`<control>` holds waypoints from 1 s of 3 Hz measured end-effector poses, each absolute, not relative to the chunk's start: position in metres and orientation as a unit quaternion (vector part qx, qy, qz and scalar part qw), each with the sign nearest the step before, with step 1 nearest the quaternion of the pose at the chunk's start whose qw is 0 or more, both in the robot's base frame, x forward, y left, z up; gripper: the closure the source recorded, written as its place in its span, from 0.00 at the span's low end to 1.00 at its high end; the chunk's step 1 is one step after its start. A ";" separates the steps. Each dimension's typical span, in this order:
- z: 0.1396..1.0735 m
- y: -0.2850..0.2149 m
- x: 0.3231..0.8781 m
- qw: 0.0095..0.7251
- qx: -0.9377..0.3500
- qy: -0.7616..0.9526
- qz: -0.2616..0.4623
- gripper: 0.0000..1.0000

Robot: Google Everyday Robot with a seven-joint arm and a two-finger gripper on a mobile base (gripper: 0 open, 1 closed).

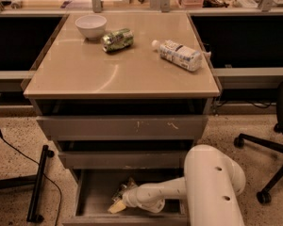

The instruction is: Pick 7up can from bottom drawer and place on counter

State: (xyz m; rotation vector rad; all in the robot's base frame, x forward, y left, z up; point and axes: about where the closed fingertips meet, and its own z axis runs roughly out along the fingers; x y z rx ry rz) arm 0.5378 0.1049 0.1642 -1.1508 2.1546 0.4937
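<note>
Camera view: one gripper (120, 199) inside bottom drawer (93, 197) of three (grip: cannot tell)

The counter (85, 74) carries three things. A white bowl (91, 26) sits toward 11 o'clock, a shiny green can (117, 39) lies on its side just beside the bowl toward 12 o'clock, and a white-labelled plastic bottle (179, 54) lies on its side toward 2 o'clock. Below, the bottom drawer (92, 197) stands pulled out. The white arm (207, 182) reaches into it from 3 o'clock, and the gripper (120, 199) sits low over the drawer floor near its middle. An office chair (278, 140) stands off at 3 o'clock of the cabinet.
</note>
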 end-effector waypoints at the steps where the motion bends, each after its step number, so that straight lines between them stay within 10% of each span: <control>1: 0.149 0.108 0.544 0.313 -0.434 0.824 0.184 0.00; 3: 0.134 0.115 0.553 0.307 -0.434 0.827 0.183 0.18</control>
